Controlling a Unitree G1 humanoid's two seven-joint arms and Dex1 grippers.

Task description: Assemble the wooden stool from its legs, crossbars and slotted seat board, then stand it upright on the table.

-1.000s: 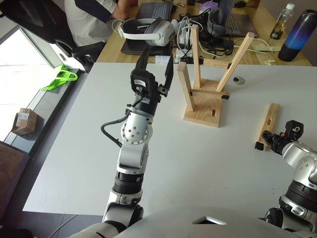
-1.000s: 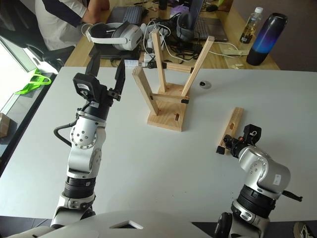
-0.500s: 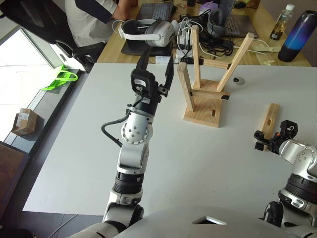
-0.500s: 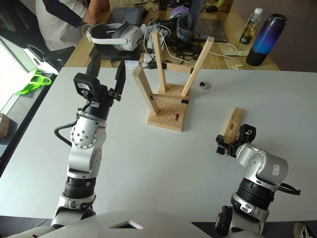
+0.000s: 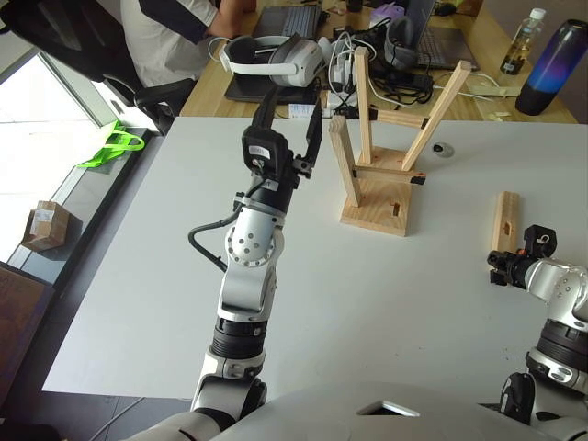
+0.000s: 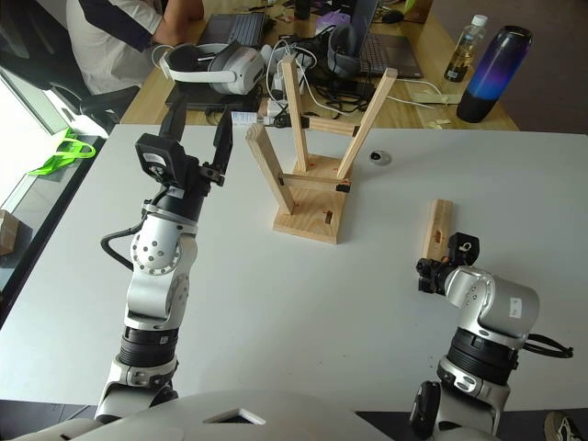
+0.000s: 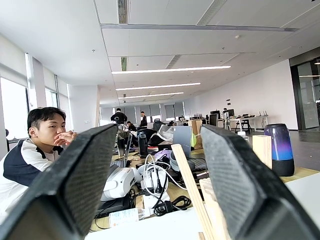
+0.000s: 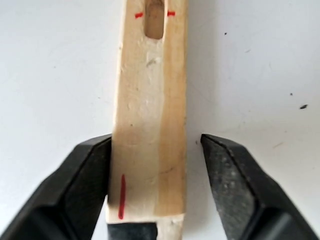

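Three legs rise from the upturned stool [image 5: 377,184] on the white surface [image 5: 165,276]. A loose leg [image 5: 502,219] lies well right, its near end between the open right pincer [image 8: 155,142]. The left pincer [image 5: 295,100] gapes wide beside the stool. A cluttered wooden desk [image 5: 487,57] stands behind.

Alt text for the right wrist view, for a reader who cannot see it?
The open right gripper straddles one end of a loose wooden leg lying flat on the white table, one finger against the wood, the other clear of it. Farther along, the leg has an oval slot flanked by red marks.
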